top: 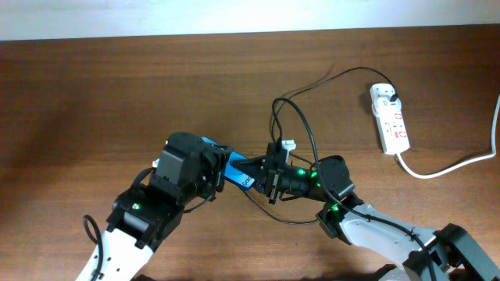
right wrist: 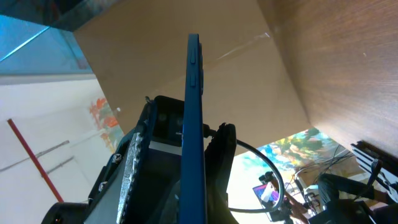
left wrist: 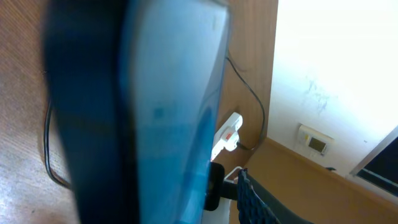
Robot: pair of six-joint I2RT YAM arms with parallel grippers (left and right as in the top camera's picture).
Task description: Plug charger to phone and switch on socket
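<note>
The left gripper [top: 221, 168] is closing on the phone [top: 237, 172], a slim rectangular smartphone with a bright blue screen and a dark edge. The right gripper holds the phone lifted above the brown wooden table [top: 94, 86], near the middle of it. The left gripper is closing at one end, and the other end is held in the right gripper [top: 270, 178]. This is most likely on purpose: the right gripper seems to be handing the phone over, and a raised phone gives the other arm room to come in straight. In the right wrist view the phone is seen edge-on, with its side buttons, which suggests the right arm is lined up with its length.

The right gripper is just at that end. The charger [top: 306, 129], a long thin black cable, lies on the table; the gripper holds the phone, not the small connector tip. However, its fingers are dark against dark parts, so it cannot be told how far they are open, nor whether the tip is already in the port.

The socket [top: 392, 123], a long white plastic power strip with red switches and a thick white cord [top: 445, 168], lies well apart at the right side of the table. Its upper outlet holds the black plug [top: 396, 97] of the charger; the other outlets look empty. Whether its switch is on cannot be read from here, and no gripper is near it.
</note>
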